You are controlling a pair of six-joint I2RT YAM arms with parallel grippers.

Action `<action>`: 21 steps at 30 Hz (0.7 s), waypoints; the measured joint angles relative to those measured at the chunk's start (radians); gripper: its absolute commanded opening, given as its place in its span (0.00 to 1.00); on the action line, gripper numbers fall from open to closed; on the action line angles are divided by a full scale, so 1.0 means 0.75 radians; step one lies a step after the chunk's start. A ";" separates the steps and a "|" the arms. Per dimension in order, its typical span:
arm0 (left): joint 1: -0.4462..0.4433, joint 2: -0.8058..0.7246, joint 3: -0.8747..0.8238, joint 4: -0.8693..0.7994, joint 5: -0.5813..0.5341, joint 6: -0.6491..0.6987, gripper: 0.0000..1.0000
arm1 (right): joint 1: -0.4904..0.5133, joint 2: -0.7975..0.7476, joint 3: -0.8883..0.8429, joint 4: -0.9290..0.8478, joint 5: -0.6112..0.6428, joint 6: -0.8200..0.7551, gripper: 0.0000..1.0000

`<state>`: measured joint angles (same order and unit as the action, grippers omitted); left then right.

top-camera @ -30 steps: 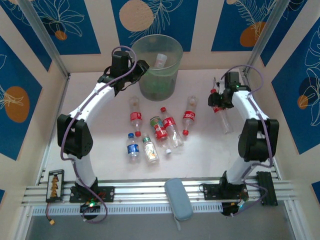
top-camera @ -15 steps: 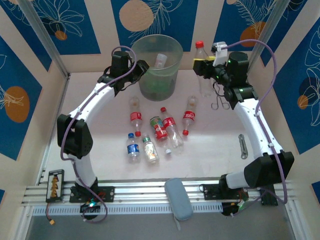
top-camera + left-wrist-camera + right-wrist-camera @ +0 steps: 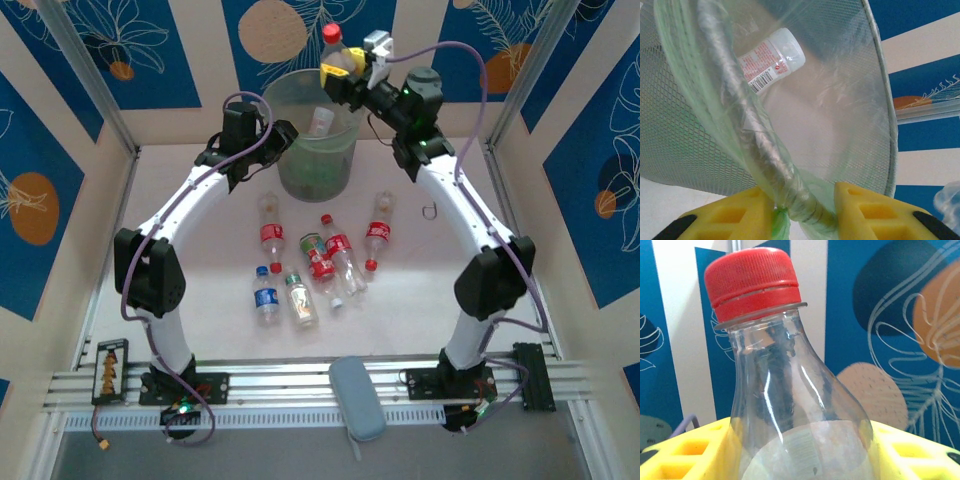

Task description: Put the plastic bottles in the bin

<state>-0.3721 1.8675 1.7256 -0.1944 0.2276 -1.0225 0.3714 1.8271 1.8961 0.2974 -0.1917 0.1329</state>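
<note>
bottle (image 3: 335, 52), red-capped, stands upright above the bin's (image 3: 315, 165) far rim, the right gripper (image 3: 342, 75) clamped on its body, the left gripper (image 3: 802, 212) pinching the near rim; next it likely needs centring over the bin, then release.

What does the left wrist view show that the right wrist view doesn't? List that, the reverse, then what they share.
Left wrist: the mesh bin, its green liner and rim pinched by the left end effector, with a white-capped bottle inside. Right wrist: a red-capped bottle gripped by the right end effector. Both: yellow fingers at the bottom edge and the blue patterned wall.
</note>
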 measured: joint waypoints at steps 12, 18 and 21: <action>0.004 0.000 0.000 0.001 0.010 0.003 0.36 | 0.036 0.389 0.292 -0.167 0.036 -0.108 0.53; 0.005 0.000 -0.001 0.005 0.013 -0.002 0.35 | 0.036 0.484 0.308 -0.258 0.036 -0.112 0.54; 0.007 0.000 -0.006 0.012 0.018 -0.003 0.34 | 0.037 0.512 0.337 -0.288 0.036 -0.112 0.57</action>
<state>-0.3668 1.8675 1.7214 -0.1856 0.2413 -1.0245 0.3992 2.2112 2.1487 0.0814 -0.1650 0.0486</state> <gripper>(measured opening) 0.348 0.558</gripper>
